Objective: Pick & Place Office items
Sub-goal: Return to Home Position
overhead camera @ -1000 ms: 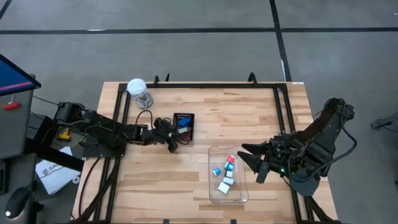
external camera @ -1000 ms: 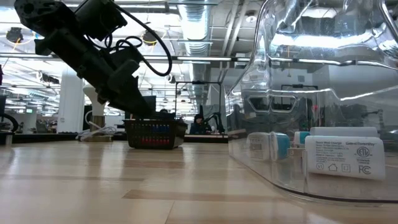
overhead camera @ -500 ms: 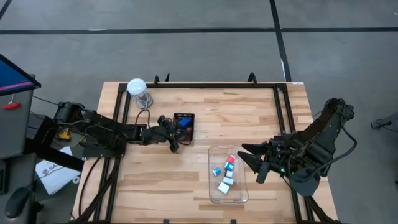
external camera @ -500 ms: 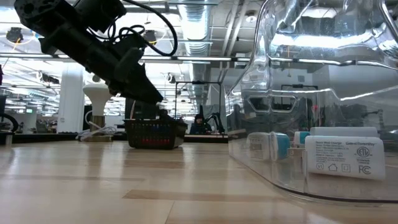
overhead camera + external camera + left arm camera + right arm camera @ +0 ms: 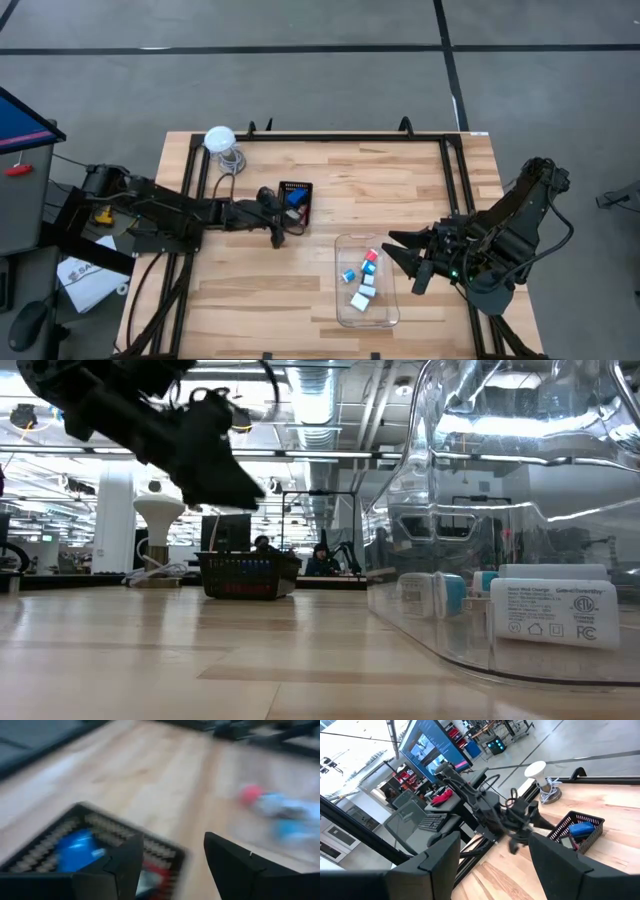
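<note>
A black mesh tray [image 5: 296, 202] [image 5: 240, 574] sits mid-table and holds blue and red office items [image 5: 76, 851]. A clear plastic box [image 5: 366, 282] [image 5: 500, 550] stands toward the near right. In it lie white cubes and cyan-and-red office items [image 5: 362, 280] [image 5: 545, 610]. My left gripper [image 5: 276, 230] [image 5: 170, 870] hovers open and empty at the tray's left near corner, above the tray's rim in the low view [image 5: 235, 475]. My right gripper [image 5: 402, 256] [image 5: 492, 865] waits open just right of the clear box.
A white ball-shaped thing on a wire coil [image 5: 221, 142] [image 5: 536, 770] stands at the table's far left corner. Black frame rails [image 5: 320, 137] run along the far edge and both sides. Bare wood lies between tray and box and across the table's far right part.
My left gripper has risen from beside the mesh tray to above its rim, drifting slightly toward the table's right; the left wrist view is blurred. The tray, the clear box and the right arm have kept still.
</note>
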